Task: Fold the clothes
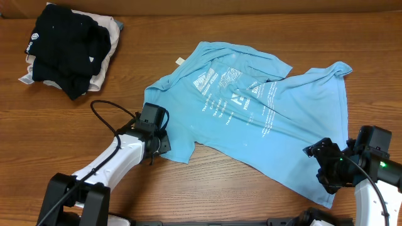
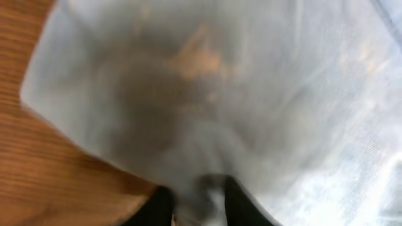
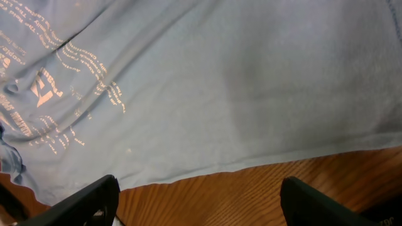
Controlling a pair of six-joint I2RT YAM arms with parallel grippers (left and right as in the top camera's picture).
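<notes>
The light sky-blue T-shirt [image 1: 251, 119] lies spread and wrinkled across the middle and right of the table, white lettering up. My left gripper [image 1: 158, 143] is at the shirt's lower left sleeve edge, closing on the fabric; in the left wrist view the fingers [image 2: 200, 204] are at the blurred blue cloth [image 2: 239, 100]. My right gripper [image 1: 326, 168] is open at the shirt's lower right hem; in the right wrist view its fingers [image 3: 200, 198] are spread wide over bare wood just below the hem [image 3: 251, 113].
A black garment with a small white logo [image 1: 66, 44] lies piled on a beige cloth [image 1: 107, 59] at the far left corner. A small white tag [image 1: 179, 61] sticks out by the shirt's collar. Bare wooden table [image 1: 207, 188] lies in front.
</notes>
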